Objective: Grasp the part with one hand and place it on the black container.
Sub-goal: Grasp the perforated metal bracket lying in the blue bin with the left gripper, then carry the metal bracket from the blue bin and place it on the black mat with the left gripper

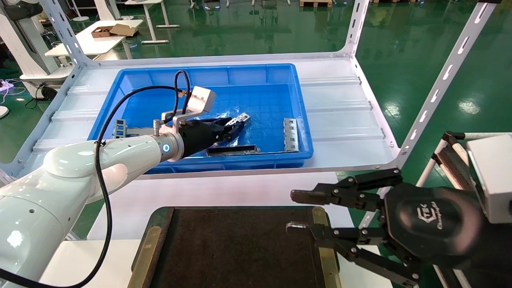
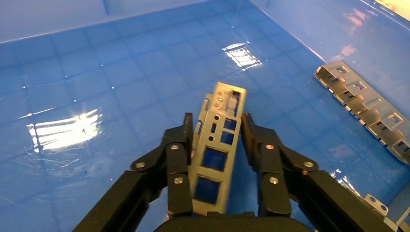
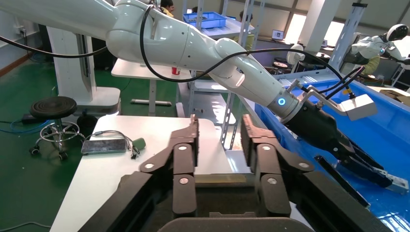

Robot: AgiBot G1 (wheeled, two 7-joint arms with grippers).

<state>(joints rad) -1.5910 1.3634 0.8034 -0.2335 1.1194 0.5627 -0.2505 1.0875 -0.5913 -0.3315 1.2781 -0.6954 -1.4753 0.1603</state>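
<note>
Inside the blue bin the floor behind and to the right of the left hand lies open. A slotted grey plate lies near the right wall, a long dark strip along the near wall, and another plate at the left wall beside the arm. The bin's near wall stands between the part at the left fingers and the black container. The container's dark inside is bare; the right hand hangs with fingers spread over its right brass rim. Slanted shelf posts bound the right side.
</note>
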